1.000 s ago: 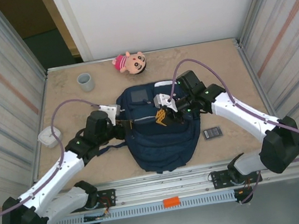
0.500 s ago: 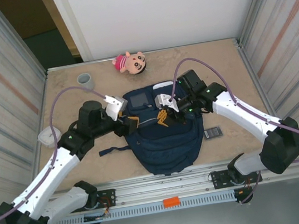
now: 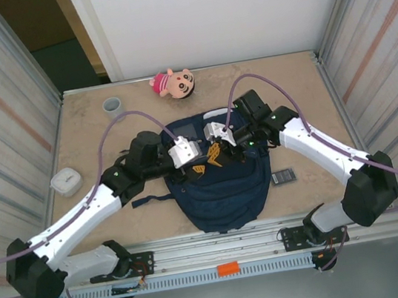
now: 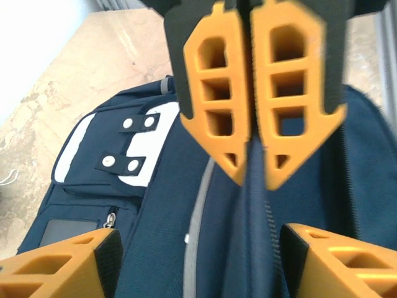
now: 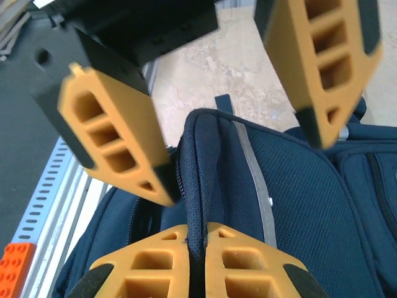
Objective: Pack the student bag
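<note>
Right wrist, latticed orange right fingers (image 5: 155, 267) clenched on woven navy student bag (image 5: 298, 205) seam, left fingers (image 5: 118, 143) spread.

Student bag (image 3: 220, 191), navy, centre. Left gripper (image 3: 199, 168), right gripper (image 3: 215, 154) close together over upper part. Pink plush doll (image 3: 173, 83) beyond. Grey cup (image 3: 111, 105) far left. White case (image 3: 65, 182) left. Dark flat device (image 3: 283, 176) just right of bag.

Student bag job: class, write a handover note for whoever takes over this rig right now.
Right end effector: shut on a raised fold of the student bag beside its zip.
Left end effector: open, straddling that fold, gripping nothing.
Bag lies flat mid-table; plush doll, grey cup, white box and dark gadget lie around it.
Done: fold lifted.
To do: open bag, pack items.
</note>
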{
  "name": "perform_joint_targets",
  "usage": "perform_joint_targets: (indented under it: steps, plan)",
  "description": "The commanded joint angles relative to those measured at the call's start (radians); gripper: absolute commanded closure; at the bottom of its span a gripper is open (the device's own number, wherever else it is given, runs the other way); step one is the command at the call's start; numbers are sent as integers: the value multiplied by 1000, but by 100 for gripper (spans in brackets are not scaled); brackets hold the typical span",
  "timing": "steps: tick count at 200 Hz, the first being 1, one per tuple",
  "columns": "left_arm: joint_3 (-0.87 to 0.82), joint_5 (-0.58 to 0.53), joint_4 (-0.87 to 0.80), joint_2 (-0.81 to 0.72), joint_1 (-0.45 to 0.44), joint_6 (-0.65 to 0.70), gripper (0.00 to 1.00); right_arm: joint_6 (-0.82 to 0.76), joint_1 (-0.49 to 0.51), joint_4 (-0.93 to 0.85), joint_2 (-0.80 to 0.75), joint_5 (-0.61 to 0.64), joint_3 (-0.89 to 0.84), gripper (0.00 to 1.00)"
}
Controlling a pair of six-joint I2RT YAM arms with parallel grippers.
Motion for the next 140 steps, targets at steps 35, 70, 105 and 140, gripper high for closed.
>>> perform_joint_targets:
  steps: [35, 70, 105, 140]
  plan:
    - [-2, -24, 83, 36, -24, 45, 79, 11, -12, 13, -6, -105, 63, 98]
    - [-27, -103, 24, -34, -35, -13, 95, 54, -35, 54, -18, -103, 51, 88]
    - [-83, -118, 12, -117, -34, -95, 98, 62, -48, 51, -19, -77, 49, 81]
    - [-99, -217, -29, -162, -35, -201, 100, 245, -93, 133, -59, -56, 26, 59]
